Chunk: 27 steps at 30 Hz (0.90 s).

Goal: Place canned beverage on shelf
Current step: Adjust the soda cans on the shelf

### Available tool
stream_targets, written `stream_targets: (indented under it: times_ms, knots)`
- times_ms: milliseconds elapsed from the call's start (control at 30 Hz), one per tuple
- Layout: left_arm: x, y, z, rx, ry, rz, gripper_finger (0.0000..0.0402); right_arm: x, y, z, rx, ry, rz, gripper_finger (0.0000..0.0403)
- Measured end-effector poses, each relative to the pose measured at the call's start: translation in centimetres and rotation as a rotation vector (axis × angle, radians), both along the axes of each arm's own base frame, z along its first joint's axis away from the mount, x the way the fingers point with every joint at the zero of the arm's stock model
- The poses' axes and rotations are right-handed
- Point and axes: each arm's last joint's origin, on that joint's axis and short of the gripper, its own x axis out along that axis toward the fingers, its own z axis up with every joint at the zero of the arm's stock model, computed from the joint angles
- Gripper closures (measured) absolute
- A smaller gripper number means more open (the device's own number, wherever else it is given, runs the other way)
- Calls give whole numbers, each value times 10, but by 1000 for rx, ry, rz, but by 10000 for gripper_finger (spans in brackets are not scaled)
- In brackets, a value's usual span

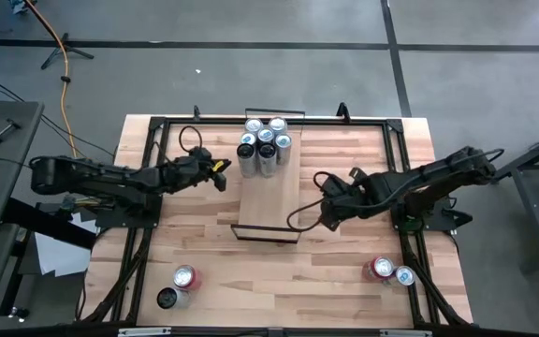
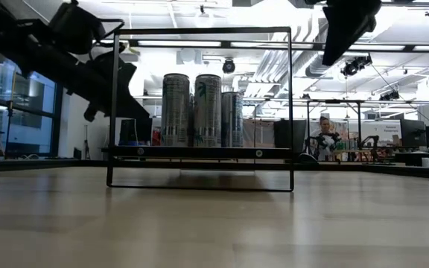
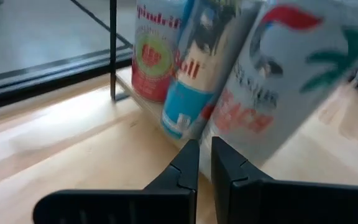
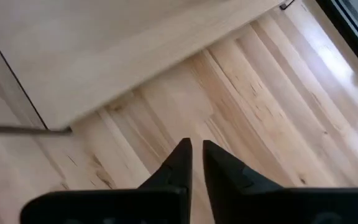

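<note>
The left gripper (image 3: 204, 158) is seen with its jaws drawn together on nothing, its tips just short of the can cluster (image 1: 265, 145) on the shelf (image 1: 268, 201). In the high view that gripper (image 1: 219, 175) is held at about nine o'clock from the cluster, near it but apart. The right gripper (image 4: 194, 158) is likewise closed and empty, pointed down at bare tabletop (image 1: 344, 253) beside the shelf's edge; in the high view it (image 1: 324, 217) sits at about three o'clock from the shelf's near, black-framed end.

Six or so tall cans are already stood together at the far, twelve o'clock end of the shelf; the nearer part of the plank is left free. Cans not yet placed are found at the table's near edge: a red-topped can (image 1: 185, 277) with a dark can (image 1: 167, 299) at about seven o'clock from the shelf, and a red can (image 1: 381, 269) touching a silver can (image 1: 404, 276) at about five o'clock.

The step in hand is judged to be a nudge of the cans on the shelf into place with the closed left gripper. It would be done well if the jaws were kept shut, the cans pushed gently and kept upright, then left standing together on the plank without nudging the thin black frame (image 2: 199, 104).
</note>
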Motion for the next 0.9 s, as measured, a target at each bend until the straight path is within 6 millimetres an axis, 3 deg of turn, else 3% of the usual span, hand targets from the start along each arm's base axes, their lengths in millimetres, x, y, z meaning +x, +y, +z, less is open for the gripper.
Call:
stream_targets:
  times_ms: [100,267,567,900]
  knots:
    - [8,3,-1,-11,-16,13,401,1,-1,0,8,-20,-29,363]
    - [21,7,-3,-28,15,15,401,1,-2,0,4,-21,-32,397]
    - [43,12,-1,-38,35,3,401,1,-2,0,8,-25,-40,401]
    - [44,12,2,-27,74,-8,401,2,-2,1,10,-28,-39,402]
